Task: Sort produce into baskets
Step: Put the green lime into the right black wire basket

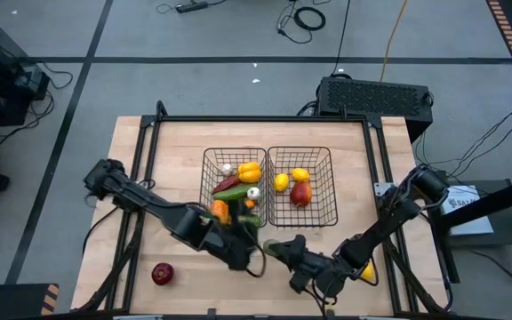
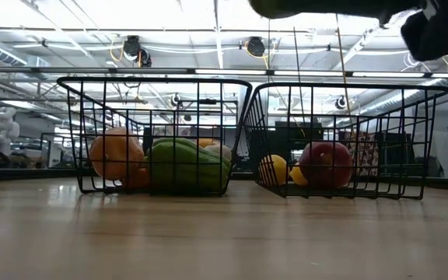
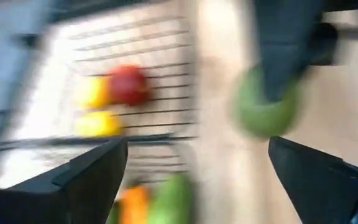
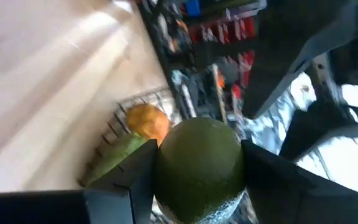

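R gripper (image 4: 197, 171) clamps green fruit (image 4: 197, 165), end-on.

The high view looks straight down from well above, taking in the whole surface (image 1: 149, 151) and both baskets (image 1: 269, 185). The low view sits at surface height, close to the baskets (image 2: 247, 136), facing level across them into the room behind. The left wrist view looks from just beside the baskets (image 3: 135, 93), across their wire. The right wrist view, farther off, catches one basket corner (image 4: 123, 118). All four share the baskets.
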Available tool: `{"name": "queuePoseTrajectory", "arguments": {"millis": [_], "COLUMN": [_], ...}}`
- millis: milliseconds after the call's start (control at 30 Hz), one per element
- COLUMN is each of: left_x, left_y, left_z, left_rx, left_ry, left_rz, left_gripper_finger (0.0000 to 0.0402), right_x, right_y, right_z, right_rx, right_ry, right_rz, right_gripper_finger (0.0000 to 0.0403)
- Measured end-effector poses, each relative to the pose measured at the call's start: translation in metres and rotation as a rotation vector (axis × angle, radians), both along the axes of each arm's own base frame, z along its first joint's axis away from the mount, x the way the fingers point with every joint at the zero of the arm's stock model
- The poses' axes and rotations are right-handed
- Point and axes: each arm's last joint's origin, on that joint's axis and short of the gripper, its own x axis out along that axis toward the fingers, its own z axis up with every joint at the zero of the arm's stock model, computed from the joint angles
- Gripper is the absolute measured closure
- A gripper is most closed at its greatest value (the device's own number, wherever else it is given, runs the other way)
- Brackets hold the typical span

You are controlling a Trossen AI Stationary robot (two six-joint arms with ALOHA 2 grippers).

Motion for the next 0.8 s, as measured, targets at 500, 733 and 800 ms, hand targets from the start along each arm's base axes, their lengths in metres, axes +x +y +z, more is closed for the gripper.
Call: {"name": "queuePoseTrajectory", "arguments": {"millis": [500, 733, 800], "left_x": [-0.084, -0.110, -0.115], "left_y": [-0.006, -0.030, -0.036], "left_z": [0.007, -0.014, -0.018], "left_rx": [0.087, 0.056, 0.037], "left_ry": [0.108, 0.139, 0.140], "left_rz": [0.341, 0.340, 0.335], "left_gripper_finger": [0.0006, 0.0006, 0.0006], "right_x": [-0.069, -0.096, -0.094], "right_y": [-0.062, -0.117, -0.123], "right_z": [0.080, 0.090, 0.088], "right_rx": [0.312, 0.931, 1.024], "right_ry": [-0.230, -0.215, -0.164], "right_rz": [-0.397, -0.581, -0.626], "right_gripper_finger": [0.0205, 0.0205, 0.0204]}}
